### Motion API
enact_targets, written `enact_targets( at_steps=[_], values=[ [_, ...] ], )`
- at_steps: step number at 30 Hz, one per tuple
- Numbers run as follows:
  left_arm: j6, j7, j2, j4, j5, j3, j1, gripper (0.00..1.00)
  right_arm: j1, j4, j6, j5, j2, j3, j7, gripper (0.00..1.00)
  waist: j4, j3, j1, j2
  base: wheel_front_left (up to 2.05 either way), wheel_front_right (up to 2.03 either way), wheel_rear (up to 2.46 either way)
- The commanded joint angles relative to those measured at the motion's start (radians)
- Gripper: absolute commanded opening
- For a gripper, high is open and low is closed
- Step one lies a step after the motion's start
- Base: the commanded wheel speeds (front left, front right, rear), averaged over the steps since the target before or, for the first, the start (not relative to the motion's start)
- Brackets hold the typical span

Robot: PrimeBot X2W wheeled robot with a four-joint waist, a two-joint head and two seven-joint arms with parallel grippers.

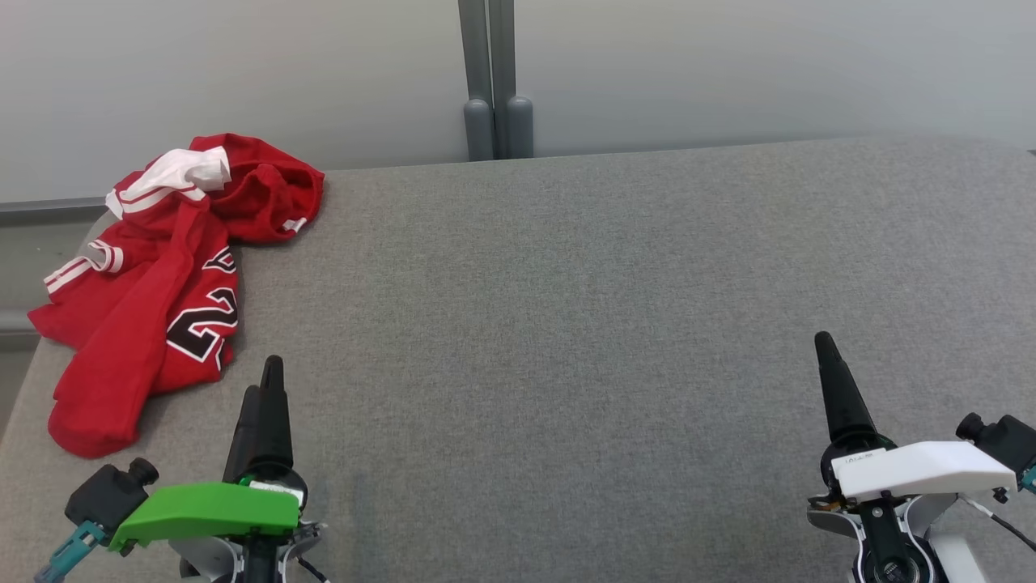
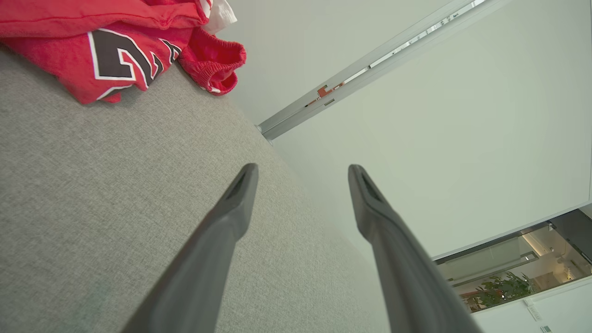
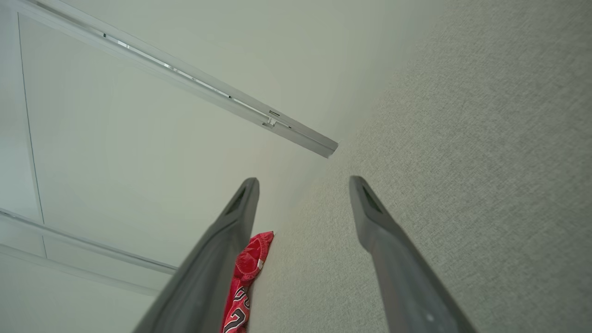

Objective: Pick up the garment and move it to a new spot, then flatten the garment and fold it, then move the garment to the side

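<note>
Where the jersey (image 1: 162, 275) lies: upper left of the head view, a crumpled red heap on the far left corner of the table (image 1: 566, 324), with a black number showing and white trim at the top.
Left gripper (image 2: 301, 169): lower left of the head view, jaws wide apart, empty, just right of the heap's near end and not touching it.
Right gripper (image 3: 303, 179): lower right of the head view, jaws wide apart, empty, well apart from the jersey.
Done: nothing, judging by the pictures; the jersey is neither lifted, flat nor folded.
To do: the pick-up, the move to a new spot, flattening, folding, the shift to the side.
Edges: the heap's left side seems to hang past the table's left edge; the far edge meets the wall (image 1: 728, 65), with a grey post (image 1: 495, 81) at top centre.
Room: bare grey cloth from the centre to the right of the frame, likely wide enough to spread the jersey; the left gripper looks best placed to reach it.
</note>
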Motion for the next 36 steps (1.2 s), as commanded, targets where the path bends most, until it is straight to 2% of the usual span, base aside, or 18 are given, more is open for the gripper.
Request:
enact_targets(
  at_steps=[1, 5, 17, 36],
  values=[
    [0.005, -0.009, 0.006, -0.017, 0.036, -0.007, 0.002, 1.0, -0.002, -0.024, 0.001, -0.038, -0.006, 0.006, -0.011, 1.0, 0.0, 0.0, 0.0, -0.0001, 0.0, 0.0, 0.0],
    [0.011, -0.025, 0.007, -0.012, 0.126, -0.021, 0.007, 1.0, 0.003, -0.044, 0.001, -0.155, -0.007, 0.023, -0.027, 1.0, -0.001, 0.001, 0.0, -0.0001, 0.0, 0.0, 0.0],
    [0.017, -0.06, 0.008, -0.005, 0.366, -0.052, 0.022, 1.0, 0.015, -0.069, 0.001, -0.375, -0.007, 0.06, -0.062, 1.0, 0.0, 0.004, 0.0, -0.0001, 0.0, 0.0, 0.0],
    [0.025, -0.109, 0.01, 0.012, 0.635, -0.071, 0.049, 1.0, 0.034, -0.081, 0.001, -0.62, -0.009, 0.094, -0.111, 1.0, -0.002, 0.0, 0.0, -0.0001, 0.0, 0.0, 0.0]
  ],
)
